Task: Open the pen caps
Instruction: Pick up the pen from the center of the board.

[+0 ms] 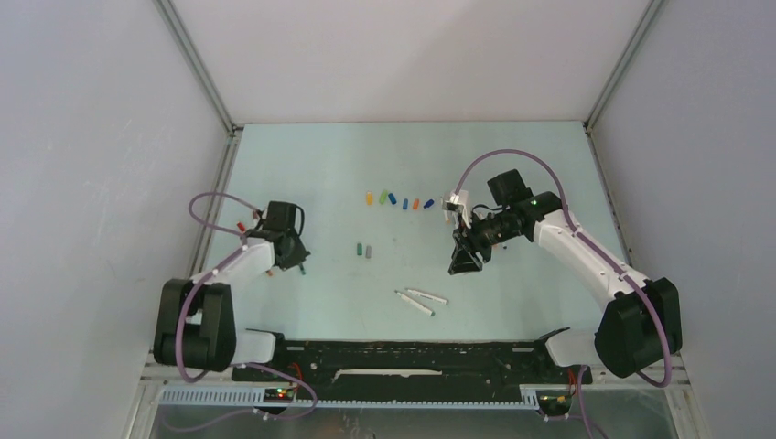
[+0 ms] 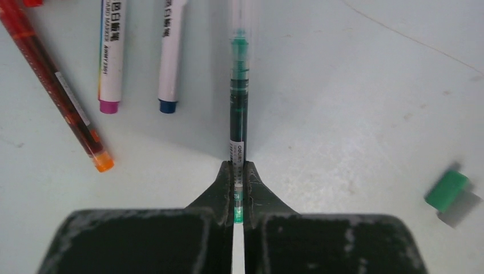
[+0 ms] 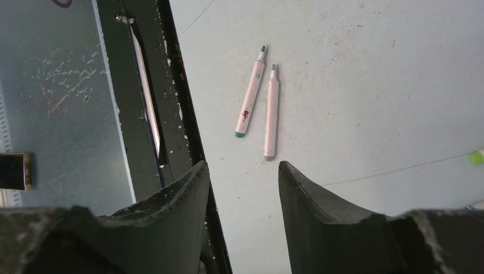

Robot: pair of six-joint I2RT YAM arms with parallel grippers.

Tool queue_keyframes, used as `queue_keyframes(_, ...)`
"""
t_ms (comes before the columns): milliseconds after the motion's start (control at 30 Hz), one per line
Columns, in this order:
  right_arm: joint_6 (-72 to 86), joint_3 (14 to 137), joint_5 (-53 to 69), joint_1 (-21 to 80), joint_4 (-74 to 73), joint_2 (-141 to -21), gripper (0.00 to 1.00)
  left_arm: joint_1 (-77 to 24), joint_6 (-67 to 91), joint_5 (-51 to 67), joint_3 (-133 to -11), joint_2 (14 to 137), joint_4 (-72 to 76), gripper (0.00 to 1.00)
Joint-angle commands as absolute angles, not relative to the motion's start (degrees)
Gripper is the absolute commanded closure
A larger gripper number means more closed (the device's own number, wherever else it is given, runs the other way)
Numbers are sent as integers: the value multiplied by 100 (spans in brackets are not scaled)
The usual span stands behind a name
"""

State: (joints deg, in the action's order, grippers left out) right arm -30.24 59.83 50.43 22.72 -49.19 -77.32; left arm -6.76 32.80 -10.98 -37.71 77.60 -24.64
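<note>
My left gripper (image 2: 238, 168) is shut on the end of a thin green pen (image 2: 238, 114) that is tilted up off the table and points away from it; the pen's far end wears a clear cap. A loose green cap (image 2: 447, 190) lies to the right of it. In the top view the left gripper (image 1: 297, 261) is near the table's left side. A row of coloured caps (image 1: 398, 200) lies at centre back, and two more caps (image 1: 363, 249) lie nearer. My right gripper (image 1: 462, 265) (image 3: 242, 168) is open and empty, above the table.
A red pen (image 2: 57, 85) and two white markers with a magenta end (image 2: 111, 51) and a blue end (image 2: 171, 51) lie left of the held pen. Two uncapped white pens (image 3: 259, 100) (image 1: 421, 300) lie near the black front rail (image 3: 171, 85).
</note>
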Motion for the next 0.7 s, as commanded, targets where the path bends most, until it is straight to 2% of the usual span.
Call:
queue_keyframes(0,-3080,6100,5212,2261,-4953,-7602,49,-738,2989,-590,-3549,6928,-2152,100)
queue_keyframes(233,-3103,6102,5413,2257,-4975,-7624,49,-738,3003,453,-3025,5746,-1346,100)
queue_keyframes(400,-3113,6105,5886,2261,-4975,-7534,49,-1044,3613,1667,-2431,4925,316,100)
queue_keyframes(667,-2602,5826,6647,1990,-4306,-7085,44,-2608,4262,1476,-2366,4928,2382,100)
